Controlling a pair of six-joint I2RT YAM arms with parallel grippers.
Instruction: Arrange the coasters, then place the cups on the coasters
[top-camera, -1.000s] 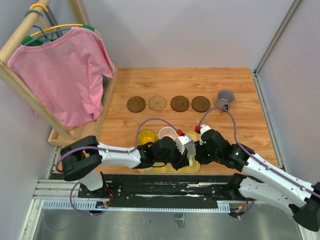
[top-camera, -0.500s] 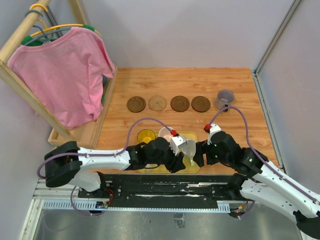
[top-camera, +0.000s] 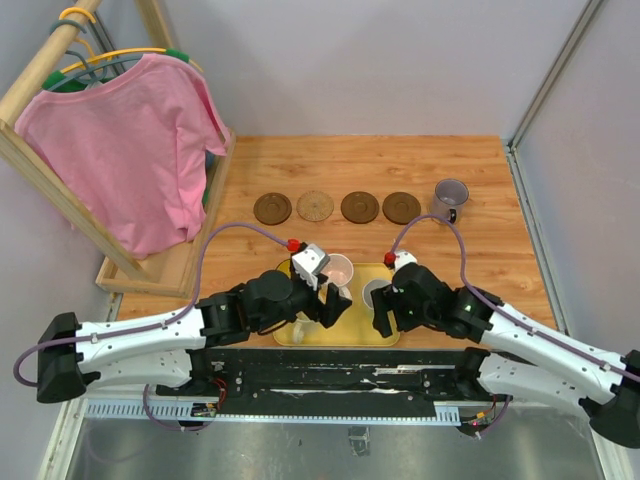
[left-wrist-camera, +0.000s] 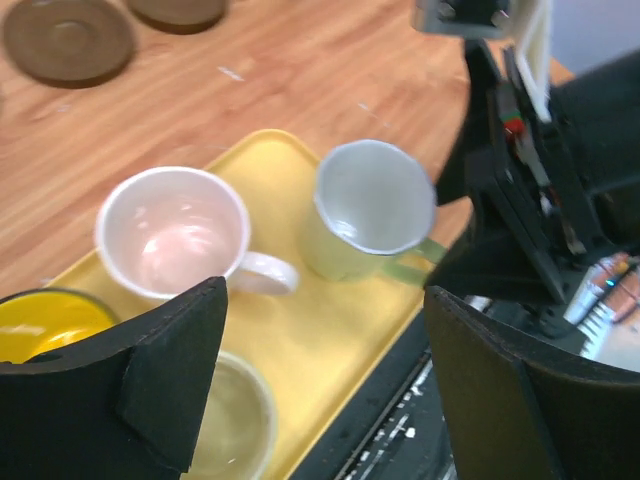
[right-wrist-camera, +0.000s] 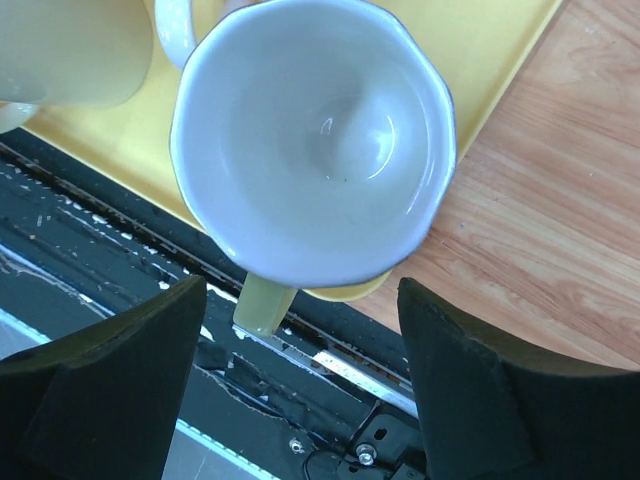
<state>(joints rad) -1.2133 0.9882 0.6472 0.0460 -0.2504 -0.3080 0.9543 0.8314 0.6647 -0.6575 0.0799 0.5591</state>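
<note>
pink shirt (top-camera: 125, 150): far left on its rack, well apart from the work.
left gripper (left-wrist-camera: 322, 310): released, empty, above the yellow tray (left-wrist-camera: 330, 330).
tray cups: four: yellow cup (left-wrist-camera: 40, 325), pink cup (left-wrist-camera: 172, 232), cream cup (left-wrist-camera: 232, 415), white-green cup (right-wrist-camera: 315, 140).
right gripper (right-wrist-camera: 302, 300): released, empty, white-green cup right below; cream cup stands well off to its left.
coasters (top-camera: 315, 206): four bare, far row.
grey cup (top-camera: 451, 193): one, at the row's right end.

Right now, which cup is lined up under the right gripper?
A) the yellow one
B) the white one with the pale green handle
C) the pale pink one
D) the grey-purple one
B: in the right wrist view the white cup with the pale green handle stands on the yellow tray, framed by the right gripper, whose jaws are open and grip nothing.
</note>
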